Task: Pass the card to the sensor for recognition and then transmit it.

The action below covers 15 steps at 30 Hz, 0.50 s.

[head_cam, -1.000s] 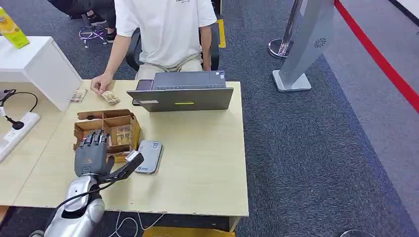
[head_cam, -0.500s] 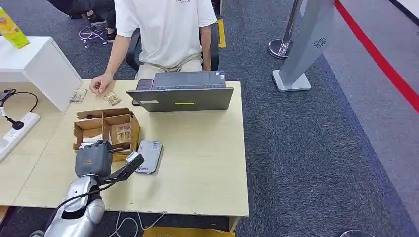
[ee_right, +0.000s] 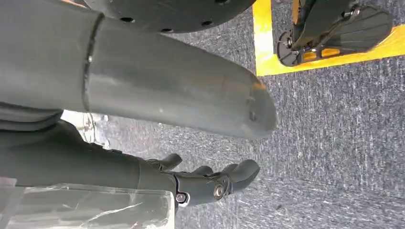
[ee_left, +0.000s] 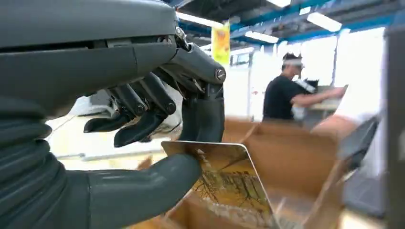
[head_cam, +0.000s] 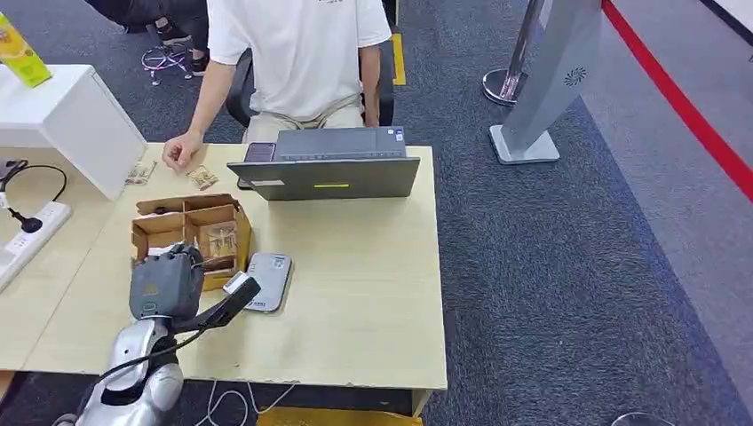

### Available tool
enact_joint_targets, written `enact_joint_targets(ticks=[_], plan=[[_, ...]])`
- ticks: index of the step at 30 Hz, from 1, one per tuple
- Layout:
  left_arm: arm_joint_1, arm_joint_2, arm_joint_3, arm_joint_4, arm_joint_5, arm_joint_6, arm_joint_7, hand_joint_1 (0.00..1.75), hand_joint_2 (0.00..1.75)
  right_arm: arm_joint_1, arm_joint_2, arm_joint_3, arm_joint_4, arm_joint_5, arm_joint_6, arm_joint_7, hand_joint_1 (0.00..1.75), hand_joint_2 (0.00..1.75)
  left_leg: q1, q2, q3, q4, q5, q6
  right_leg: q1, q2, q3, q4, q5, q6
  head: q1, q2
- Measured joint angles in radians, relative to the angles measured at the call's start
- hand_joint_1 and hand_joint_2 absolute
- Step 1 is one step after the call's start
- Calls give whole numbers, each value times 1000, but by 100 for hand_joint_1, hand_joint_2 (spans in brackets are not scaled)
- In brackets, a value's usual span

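Left hand pinches card between thumb and finger, over cardboard box. Card print: bare trees; no legible text. Sensor at 3 o'clock of the hand. Right hand holds nothing, fingers loosely apart.

Left arm is finished in silver, rounded shells, with a thin black cable run along it to the wrist. Left hand is built with a dark grey back plate, a grey ribbed cover, a thick smooth grey thumb, darker segmented fingers pinned with small round metal screws. Same dark fingers and screws are seen on the right hand.
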Motion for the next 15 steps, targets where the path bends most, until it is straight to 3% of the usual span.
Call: enact_joint_targets(ticks=[6,11,13,15], plan=[[29,65,-92,-314,43,-5,-13,175,175,1,0,-20,0,-28,-14,2,0,0,0,0,0,0,0,0,0,0,-1,0,0,0,0,0],[-49,144,-105,-444,149,-78,20,175,175,1,0,-23,0,-24,-14,3,0,0,1,0,0,0,2,-1,1,-1,-3,0,0,-1,0,0],[-181,158,-105,-417,139,-105,55,175,175,1,-1,-21,0,4,-3,3,0,0,2,-5,-3,0,4,-1,2,-6,-6,0,1,0,-1,0],[-369,156,-97,-225,60,-41,85,175,175,-6,-2,-2,0,51,11,3,0,0,2,-10,-5,0,9,-2,2,-11,-5,1,5,-2,7,0]])
